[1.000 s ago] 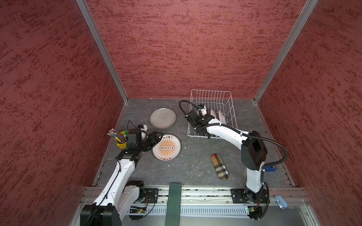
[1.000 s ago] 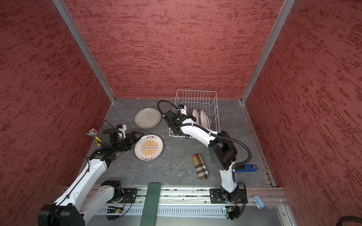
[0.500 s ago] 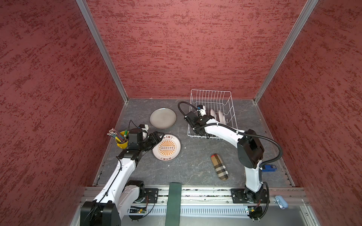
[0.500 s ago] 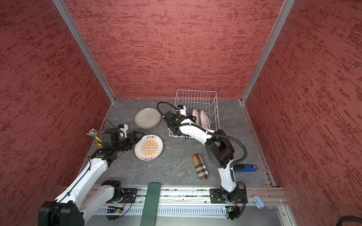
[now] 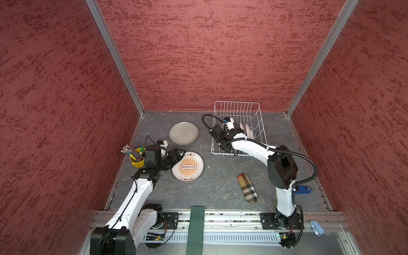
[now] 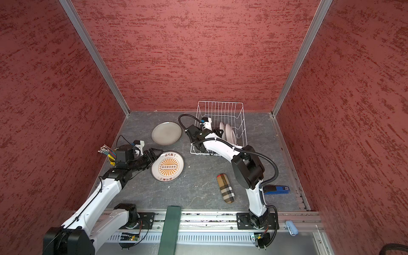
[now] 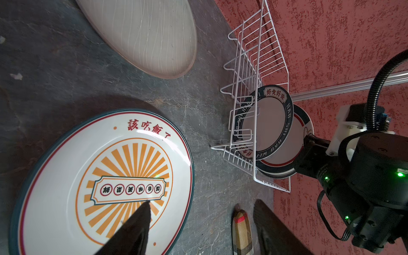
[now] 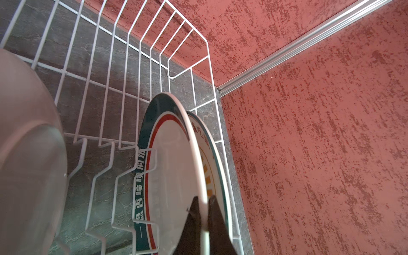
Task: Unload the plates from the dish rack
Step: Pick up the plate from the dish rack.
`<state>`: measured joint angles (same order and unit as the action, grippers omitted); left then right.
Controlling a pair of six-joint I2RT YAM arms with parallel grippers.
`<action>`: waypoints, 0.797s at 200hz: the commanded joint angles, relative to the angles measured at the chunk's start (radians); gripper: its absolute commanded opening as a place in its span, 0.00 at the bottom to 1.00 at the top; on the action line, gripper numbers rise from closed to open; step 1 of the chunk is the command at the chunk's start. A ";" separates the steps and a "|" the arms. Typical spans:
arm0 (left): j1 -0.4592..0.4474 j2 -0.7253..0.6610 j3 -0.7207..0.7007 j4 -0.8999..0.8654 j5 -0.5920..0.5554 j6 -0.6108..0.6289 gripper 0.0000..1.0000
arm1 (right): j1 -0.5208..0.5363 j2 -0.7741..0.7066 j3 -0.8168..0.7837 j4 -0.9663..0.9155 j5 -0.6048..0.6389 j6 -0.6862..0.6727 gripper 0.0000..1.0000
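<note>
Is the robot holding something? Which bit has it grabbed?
Yes. The right gripper pinches the rim of a green-edged plate standing in the dish rack. The left gripper is open and holds nothing.

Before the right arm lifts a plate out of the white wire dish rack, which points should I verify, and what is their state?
1. Right end effector closed on the rim of the white plate with dark green rim: ok.
2. That plate free of the upright prongs of the white wire dish rack: not ok, it stands slotted among them.
3. Gap to the orange-patterned plate behind it: cannot tell, they stand very close.
4. Left end effector open, holding nothing, at the orange sunburst plate lying flat: ok.
5. Bare grey tabletop in front of the rack for setting down: ok.
</note>
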<state>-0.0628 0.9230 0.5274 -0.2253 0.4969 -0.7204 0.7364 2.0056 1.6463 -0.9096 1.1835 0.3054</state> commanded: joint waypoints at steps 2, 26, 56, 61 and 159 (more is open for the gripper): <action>-0.008 -0.001 0.002 0.013 0.002 0.003 0.74 | 0.018 0.006 0.026 0.052 0.016 -0.014 0.00; -0.009 0.004 0.005 0.014 0.001 0.003 0.74 | 0.030 0.008 0.040 0.074 0.046 -0.061 0.00; -0.013 0.007 0.003 0.020 0.000 0.003 0.73 | 0.041 0.006 0.040 0.111 0.066 -0.111 0.00; -0.013 0.007 0.003 0.020 -0.001 0.003 0.74 | 0.041 0.004 0.039 0.113 0.062 -0.112 0.00; -0.024 0.005 0.002 0.069 -0.023 -0.024 0.74 | 0.082 -0.064 0.015 0.228 0.158 -0.222 0.00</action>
<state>-0.0708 0.9295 0.5274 -0.2161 0.4942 -0.7284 0.7849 2.0048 1.6463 -0.7971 1.2861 0.1215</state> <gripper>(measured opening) 0.736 0.069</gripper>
